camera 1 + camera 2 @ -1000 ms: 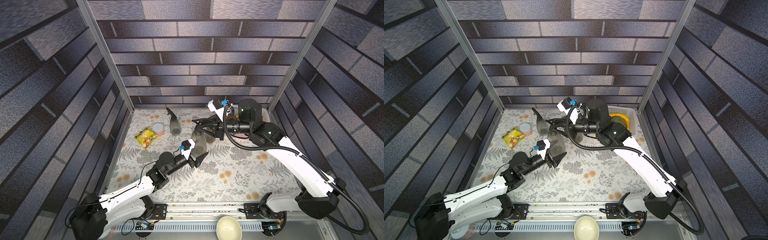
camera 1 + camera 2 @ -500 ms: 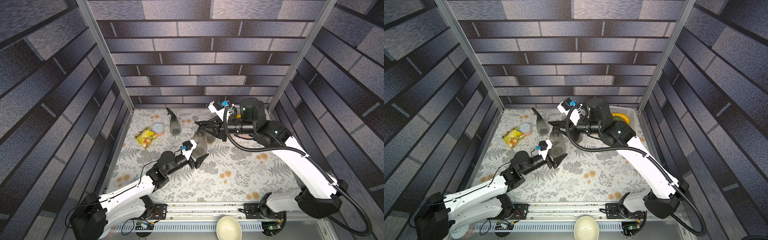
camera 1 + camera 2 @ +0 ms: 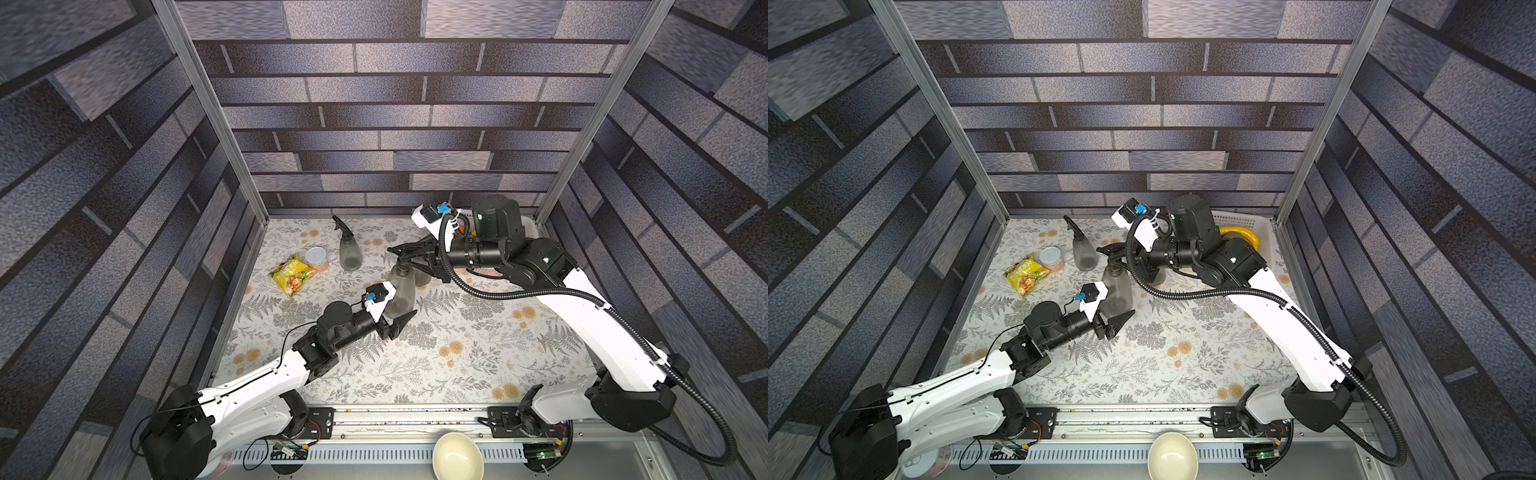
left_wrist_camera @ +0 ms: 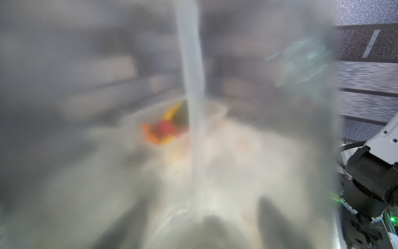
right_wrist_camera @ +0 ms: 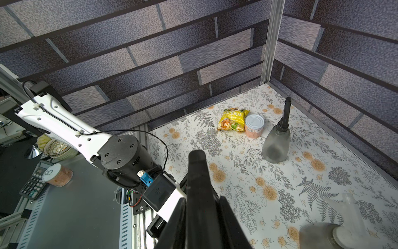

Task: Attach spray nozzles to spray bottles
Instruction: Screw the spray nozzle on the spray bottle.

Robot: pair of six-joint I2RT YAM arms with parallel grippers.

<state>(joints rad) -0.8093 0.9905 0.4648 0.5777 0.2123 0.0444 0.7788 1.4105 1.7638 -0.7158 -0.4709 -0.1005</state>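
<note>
Brick-patterned walls (image 3: 374, 124) enclose a floral tabletop (image 3: 478, 332) where two robot arms meet over a smoky grey spray bottle (image 3: 402, 286) just toward 12 o'clock from centre. The left gripper (image 3: 397, 316) clasps the bottle's lower body, and through the wall of the bottle the left wrist view shows a pale dip tube (image 4: 191, 86) running down inside. The right gripper (image 3: 399, 254) is clamped tight on a black nozzle (image 5: 197, 170) at the bottle's neck. A second spray bottle (image 3: 350, 253), topped with a black spray head (image 3: 338, 222), stands upright at 11 o'clock. Near it at 10 o'clock sit a silver-lidded can (image 3: 316, 257) and, touching it, a yellow snack bag (image 3: 291, 275). A third bottle (image 5: 312, 235) stands near the held one.
</note>
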